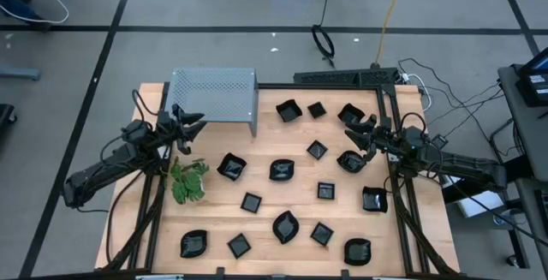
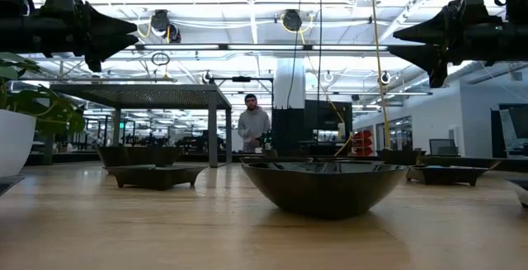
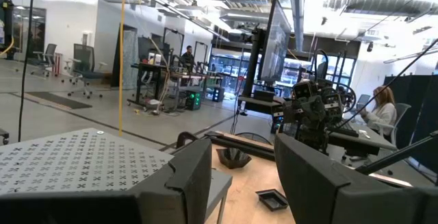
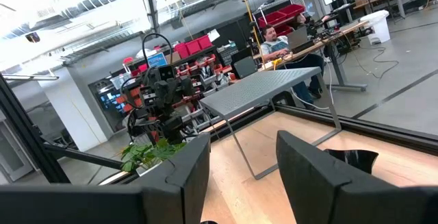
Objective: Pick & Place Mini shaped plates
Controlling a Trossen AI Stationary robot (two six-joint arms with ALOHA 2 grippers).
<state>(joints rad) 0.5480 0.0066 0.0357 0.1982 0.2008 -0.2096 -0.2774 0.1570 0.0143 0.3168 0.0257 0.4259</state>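
In the low view both arms are cut off by the edges, and the far plates (image 2: 153, 173) look blurred.

About fifteen mini shaped plates (image 1: 282, 170), small glossy black dishes, lie scattered and apart across the wooden table (image 1: 214, 224). Shapes vary: square ones (image 1: 251, 202), rounded ones (image 1: 194, 244) and a leaf-like one (image 1: 286, 227). All rest flat, hollow side up.
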